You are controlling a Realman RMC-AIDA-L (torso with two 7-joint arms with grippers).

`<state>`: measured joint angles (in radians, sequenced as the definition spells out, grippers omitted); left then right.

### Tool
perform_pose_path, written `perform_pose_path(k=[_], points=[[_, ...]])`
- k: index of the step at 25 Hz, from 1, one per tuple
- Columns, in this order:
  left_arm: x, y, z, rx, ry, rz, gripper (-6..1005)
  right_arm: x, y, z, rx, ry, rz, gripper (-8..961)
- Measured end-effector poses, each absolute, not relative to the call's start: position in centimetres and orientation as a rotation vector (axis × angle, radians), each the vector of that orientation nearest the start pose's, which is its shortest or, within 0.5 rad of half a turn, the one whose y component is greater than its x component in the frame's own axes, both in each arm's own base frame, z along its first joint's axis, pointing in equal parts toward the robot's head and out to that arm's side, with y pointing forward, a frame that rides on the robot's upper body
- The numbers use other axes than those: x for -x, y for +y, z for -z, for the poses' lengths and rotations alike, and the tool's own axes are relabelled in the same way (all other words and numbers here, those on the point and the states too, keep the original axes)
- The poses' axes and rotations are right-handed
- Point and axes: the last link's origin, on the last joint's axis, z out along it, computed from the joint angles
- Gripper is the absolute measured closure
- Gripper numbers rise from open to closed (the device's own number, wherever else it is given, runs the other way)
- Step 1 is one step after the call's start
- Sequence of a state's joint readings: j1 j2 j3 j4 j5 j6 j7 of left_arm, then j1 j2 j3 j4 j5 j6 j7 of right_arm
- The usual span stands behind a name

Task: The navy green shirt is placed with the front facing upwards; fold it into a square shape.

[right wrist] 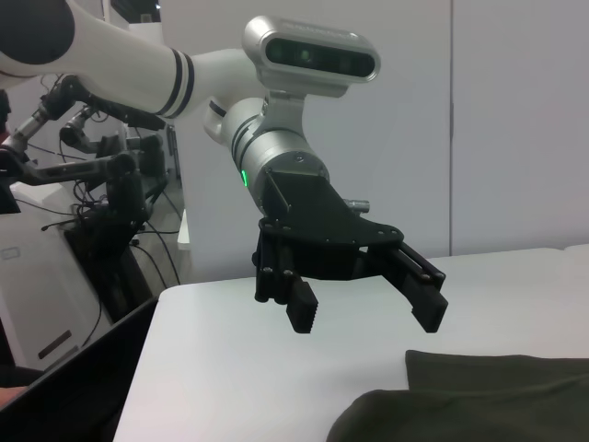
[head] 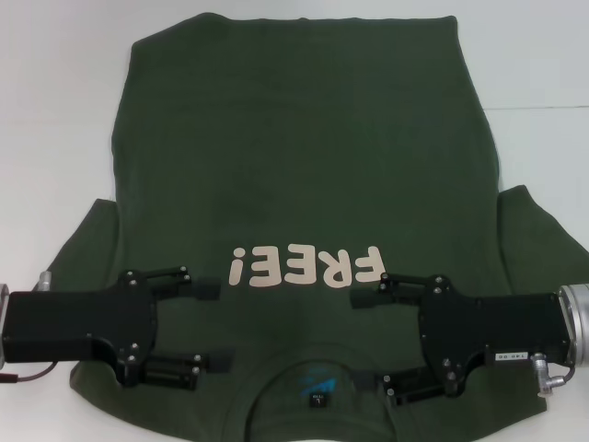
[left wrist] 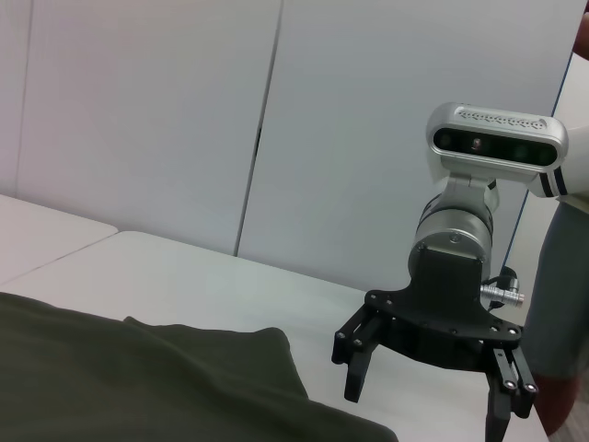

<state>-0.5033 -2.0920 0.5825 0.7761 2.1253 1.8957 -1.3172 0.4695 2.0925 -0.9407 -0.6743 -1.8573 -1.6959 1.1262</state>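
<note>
In the head view the left gripper sits at about 8 o'clock over the navy green shirt, its jaws spread wide apart and holding nothing, one finger beside the cream "FREE!" lettering and the other near the collar. The right gripper mirrors it at about 4 o'clock, fingers likewise well apart and empty, pointing inward toward the lettering and the collar. The shirt lies flat on the white table, front up, collar at 6 o'clock and hem at 12 o'clock, sleeves spread to 3 and 9 o'clock.

The wrist views add height that the head view hides. The left wrist view shows the right gripper hanging clear above the tabletop, over the shirt. The right wrist view shows the left gripper raised above the table, with the fabric lying below it.
</note>
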Motion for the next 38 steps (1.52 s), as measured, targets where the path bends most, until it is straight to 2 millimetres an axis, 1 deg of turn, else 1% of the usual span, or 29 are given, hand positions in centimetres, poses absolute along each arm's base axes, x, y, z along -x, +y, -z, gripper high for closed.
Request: perform_pose_path(k=[6, 13, 16, 18, 20, 22, 25, 27, 31, 34, 38], points=[[25.3, 28.9, -1.9, 2.939, -0.42, 0.797, 96, -23.7, 29.1, 2.7, 2.969, 0.162, -0.804, 26], [25.4, 28.9, -1.8, 2.933, -0.417, 0.794, 96, -23.7, 29.2, 2.6, 2.973, 0.209, -0.803, 26], [25.4, 28.9, -1.8, 2.929, -0.408, 0.799, 96, -23.7, 29.7, 2.1, 2.953, 0.272, -0.798, 26], [25.3, 29.0, -1.8, 2.928, -0.407, 0.803, 97, -23.9, 30.6, 1.5, 2.909, 0.358, -0.775, 26], [25.2, 29.0, -1.7, 2.927, -0.405, 0.806, 97, -24.2, 31.5, 0.6, 2.849, 0.43, -0.748, 26], [25.2, 29.1, -1.6, 2.925, -0.407, 0.808, 97, -24.6, 32.3, -0.6, 2.772, 0.499, -0.733, 26], [25.1, 29.2, -1.4, 2.92, -0.412, 0.809, 97, -25.6, 33.4, -3.3, 2.64, 0.603, -0.73, 26], [25.1, 29.2, -1.2, 2.916, -0.416, 0.812, 97, -26.5, 34.1, -5.4, 2.545, 0.701, -0.71, 26], [24.6, 29.4, -0.6, 2.922, -0.422, 0.837, 98, -27.8, 34.6, -8.4, 2.425, 0.846, -0.628, 26], [24.4, 29.7, -0.2, 2.926, -0.413, 0.845, 98, -28.5, 34.5, -10.1, 2.373, 0.915, -0.521, 26], [23.9, 30.0, 0.1, 2.936, -0.4, 0.855, 98, -28.8, 34.5, -11.9, 2.337, 0.959, -0.279, 26]])
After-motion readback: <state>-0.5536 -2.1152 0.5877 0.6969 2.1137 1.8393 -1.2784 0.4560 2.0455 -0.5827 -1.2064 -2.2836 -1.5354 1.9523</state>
